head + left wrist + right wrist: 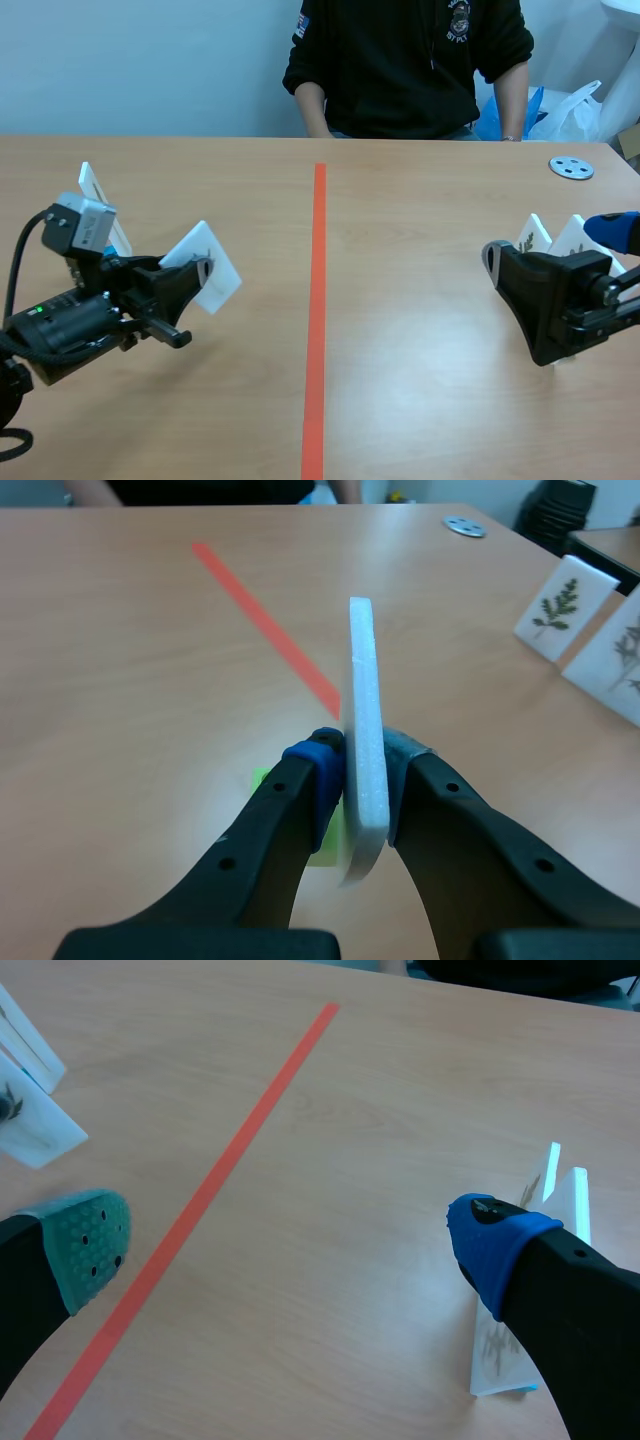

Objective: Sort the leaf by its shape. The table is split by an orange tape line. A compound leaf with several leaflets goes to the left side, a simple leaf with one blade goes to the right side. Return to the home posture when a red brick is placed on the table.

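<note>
In the left half of the scene view, the left pincer (pixel 363 766) is clamped on a white leaf card (pixel 214 262). The card is held off the desk (pixel 420 400) and tilted, to the left of the orange tape line (pixel 318 320). In the left wrist view the card stands edge-on, pressed between the blue pad and the grey pad. Its printed leaf cannot be made out. Behind that arm, further toward the left edge, an upright white card (pixel 96 190) stands on the desk.

At the right edge of the scene view, the right pincer (pixel 290 1240) rests low over the desk with its fingers spread wide and nothing between them. A leaf card (pixel 536 234) stands upright on the right side of the line, with a second leaf card (pixel 578 240) just beside it. Both are close against the blue-padded finger. One of the two shows a branching sprig in the left wrist view.

A round metal disc (pixel 571 167) lies at the upper right of the scene view. A person (pixel 405 60) in a black top sits across the desk at top centre.
</note>
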